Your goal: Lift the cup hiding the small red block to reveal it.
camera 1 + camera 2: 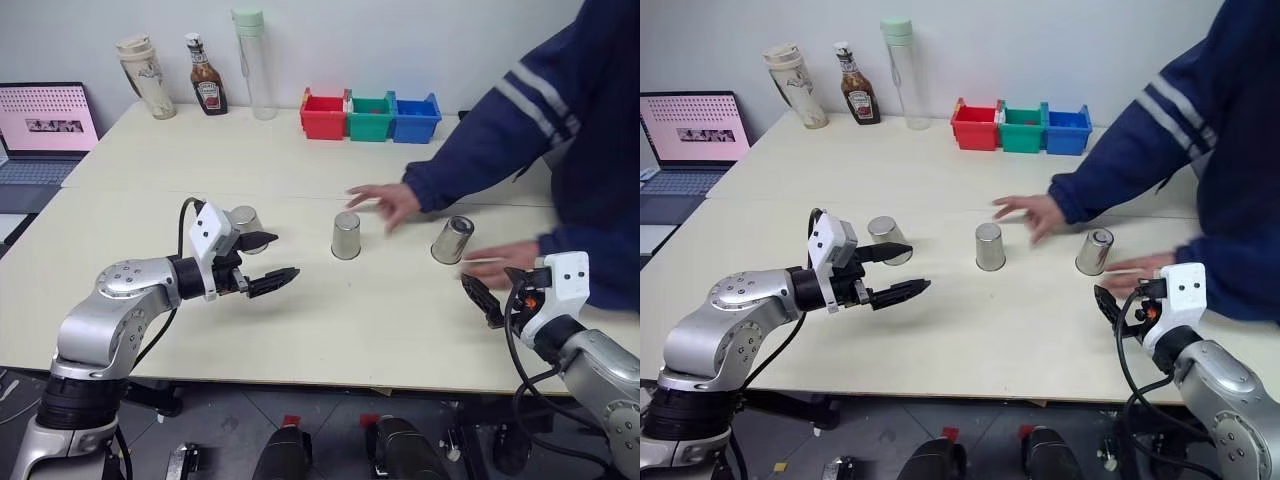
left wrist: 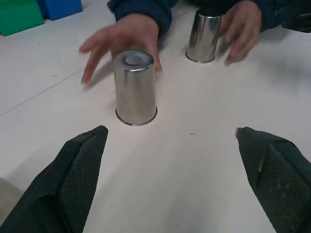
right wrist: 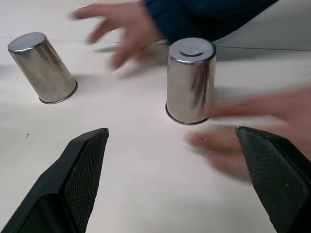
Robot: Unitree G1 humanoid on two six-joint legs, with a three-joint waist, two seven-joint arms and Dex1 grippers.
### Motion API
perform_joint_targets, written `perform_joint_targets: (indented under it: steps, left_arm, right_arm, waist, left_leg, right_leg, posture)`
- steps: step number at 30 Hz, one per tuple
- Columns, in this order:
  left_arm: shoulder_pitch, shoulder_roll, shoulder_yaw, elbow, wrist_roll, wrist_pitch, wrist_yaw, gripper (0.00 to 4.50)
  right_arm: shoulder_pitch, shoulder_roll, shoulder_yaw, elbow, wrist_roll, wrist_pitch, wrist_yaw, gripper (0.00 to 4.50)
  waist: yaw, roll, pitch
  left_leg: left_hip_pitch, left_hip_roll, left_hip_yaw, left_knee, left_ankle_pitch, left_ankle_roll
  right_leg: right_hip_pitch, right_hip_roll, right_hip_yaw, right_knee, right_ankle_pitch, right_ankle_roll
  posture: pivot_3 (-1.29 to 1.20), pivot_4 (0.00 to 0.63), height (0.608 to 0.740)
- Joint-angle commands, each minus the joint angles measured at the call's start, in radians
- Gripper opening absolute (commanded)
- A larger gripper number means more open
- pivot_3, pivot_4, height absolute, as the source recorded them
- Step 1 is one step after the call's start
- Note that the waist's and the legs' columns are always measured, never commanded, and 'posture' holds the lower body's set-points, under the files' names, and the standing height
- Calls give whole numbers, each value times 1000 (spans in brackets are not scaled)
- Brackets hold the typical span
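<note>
Three cups (image 1: 346, 236): upside down, look identical
left gripper (image 1: 266, 262): jaws wide, empty
right gripper (image 3: 175, 179): spread apart, empty
risk: person's hands (image 1: 385, 203) among cups, easy wrong pick or bump

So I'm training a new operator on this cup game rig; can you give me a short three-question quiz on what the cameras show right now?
1. True or false: the left gripper is closed around a cup.
2. How many upside-down metal cups stand on the table?
3. Multiple choice: the person's hands are nearest to A) the laptop, B) the middle cup and the cup on the robot's right, C) the ketchup bottle.

Key: 1 false, its fingers are spread open and hold nothing. 2 three, counting the cup behind the left gripper. 3 B.
</note>
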Motion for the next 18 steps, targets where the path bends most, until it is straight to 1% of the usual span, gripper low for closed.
perform_joint_targets:
  steps: [1, 2, 3, 4, 6, 7, 8, 9, 10, 13, 16, 18]
  left_arm:
    - [47, -32, 34, -61, 32, -30, 91, 4500]
    - [66, -50, 27, -70, 44, -42, 112, 4500]
    - [94, -80, 2, -79, 81, -76, 146, 4500]
    - [114, -116, -16, -83, 108, -98, 186, 4500]
    - [127, -193, -37, -62, 147, -133, 261, 4500]
    - [127, -220, -40, -49, 157, -147, 281, 4500]
    - [116, -255, -57, -26, 189, -170, 316, 4500]
    - [98, -298, -77, 6, 212, -193, 348, 4500]
    - [76, -348, -102, 51, 242, -224, 390, 4500]
    - [21, -454, -182, 196, 331, -352, 429, 4500]
    - [-38, -528, -223, 356, 388, -485, 442, 4500]
    - [-79, -549, -221, 463, 412, -561, 454, 4500]
  right_arm:
    - [-160, 66, 11, 69, 39, 29, -70, 4441]
    - [-195, 51, 29, 80, 11, 7, -60, 4441]
    - [-231, 89, 13, 98, 100, 77, -80, 4441]
    - [-257, 96, 21, 86, 160, 94, -54, 4441]
    - [-296, 69, 21, 59, 238, 131, -7, 4441]
    - [-306, 49, 18, 52, 249, 127, 7, 4441]
    - [-296, 10, 16, 56, 212, 108, 24, 4441]
    - [-284, -29, 25, 67, 162, 77, 43, 4441]
    - [-280, -39, 22, 76, 155, 68, 52, 4441]
    - [-311, -48, 44, 90, 179, 68, 63, 4441]
    - [-410, -41, 67, 86, 231, 87, 61, 4441]
    - [-480, -29, 95, 89, 260, 106, 52, 4441]
  waist:
    - [-7, 0, 0]
    - [-12, 0, 0]
    - [-11, 1, 0]
    - [-11, 0, 0]
    - [-3, 1, -1]
    - [1, 0, -1]
    - [8, 0, -1]
    - [12, 0, -1]
    - [23, 2, -2]
    - [29, 0, -3]
    - [23, 0, -3]
    - [13, 0, -3]
  left_leg:
    - [0, 0, 0, 0, 0, 0]
    - [2, 1, 2, 0, 0, 0]
    - [2, 1, 4, 0, 0, 0]
    - [3, 0, 4, 0, 0, 0]
    - [4, 0, 2, 0, 0, 0]
    - [3, 0, 2, -1, 0, 0]
    - [1, 0, -1, -1, 0, 0]
    - [-2, 0, -3, 0, 0, 0]
    - [-4, 0, -3, 0, 0, 0]
    - [-3, -4, -2, 1, 0, 0]
    - [-3, -5, 2, 3, 0, 0]
    - [-3, -4, 4, 3, 0, 1]
  right_leg:
    - [0, 0, 0, 0, 0, 0]
    - [0, -1, 1, 0, 0, 0]
    - [0, -2, 2, 0, 1, 0]
    - [0, -2, 2, 1, 1, 0]
    - [1, -2, 2, 1, 1, -1]
    - [1, -2, 2, 2, 1, -1]
    - [0, -2, 2, 1, 1, -1]
    - [0, -1, -1, 0, 1, -1]
    - [-1, -1, -1, 0, 1, -1]
    - [1, -4, -1, -2, 2, 0]
    - [1, -4, -1, -2, 3, 3]
    - [0, -3, 0, -2, 4, 4]
  posture:
    - [0, 150, 740]
    - [0, 150, 740]
    - [0, 150, 740]
    - [0, 150, 740]
    - [0, 150, 740]
    - [0, 150, 740]
    - [0, 150, 740]
    - [0, 150, 740]
    - [0, 150, 740]
    - [0, 150, 740]
    - [0, 150, 740]
    - [0, 150, 740]
